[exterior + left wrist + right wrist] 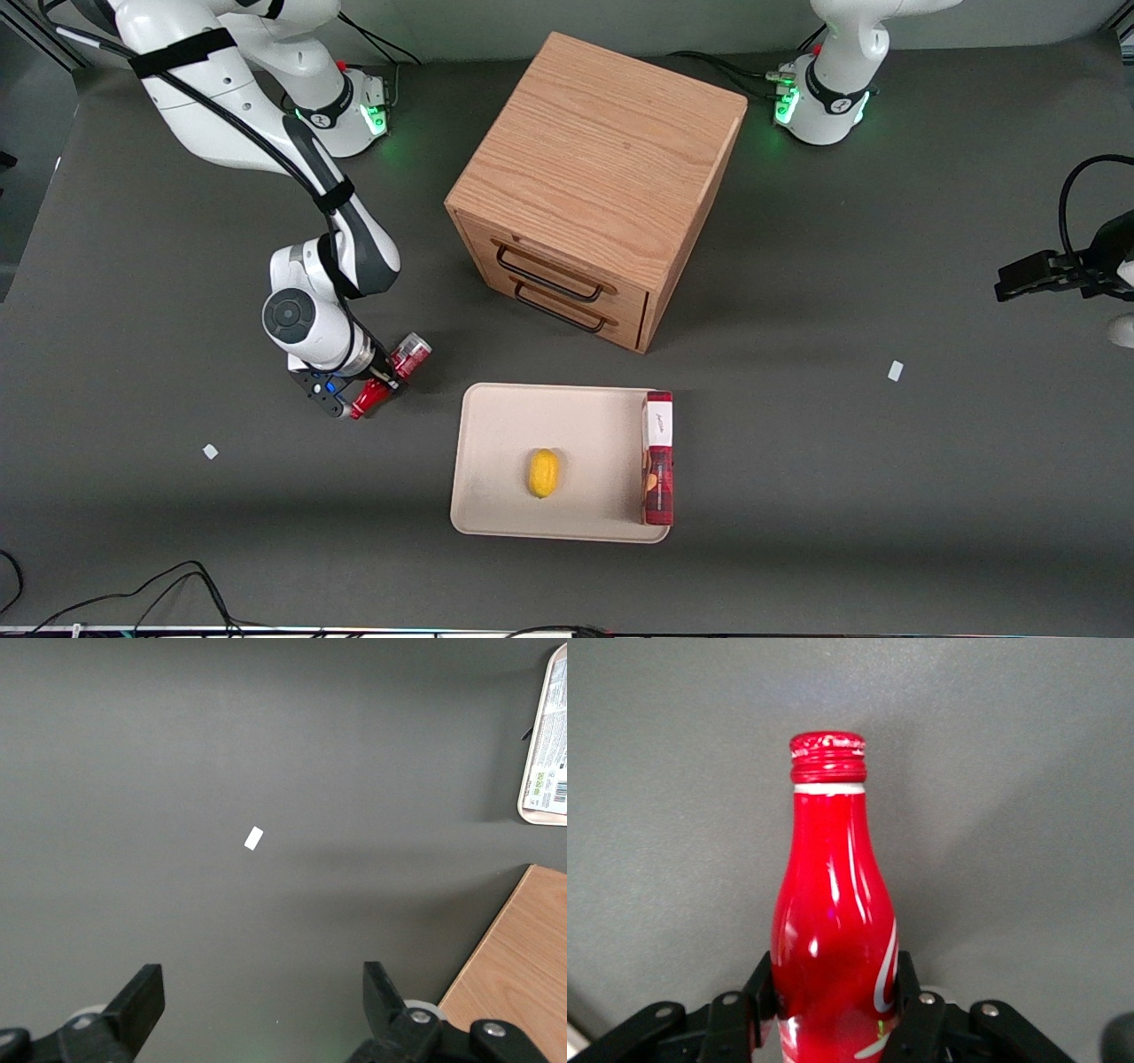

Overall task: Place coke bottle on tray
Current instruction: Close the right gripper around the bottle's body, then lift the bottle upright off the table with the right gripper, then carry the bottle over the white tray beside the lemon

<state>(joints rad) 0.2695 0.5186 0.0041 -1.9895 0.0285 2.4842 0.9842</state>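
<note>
The right arm's gripper point(370, 387) holds the small slim red coke bottle with white script point(394, 374), its black fingers point(920, 1020) clamped on either side of the lower body. The bottle sits between the fingers, its red cap pointing away from the wrist. In the front view it lies at about nine o'clock from the flat cream-beige tray point(496, 443), just beside it over the dark grey tabletop point(797, 461). A yellow lemon point(544, 472) and a long red box point(657, 458) rest on the tray.

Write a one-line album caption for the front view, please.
Right arm's gripper clasps small red coke bottle beside cream rectangular tray.
</note>
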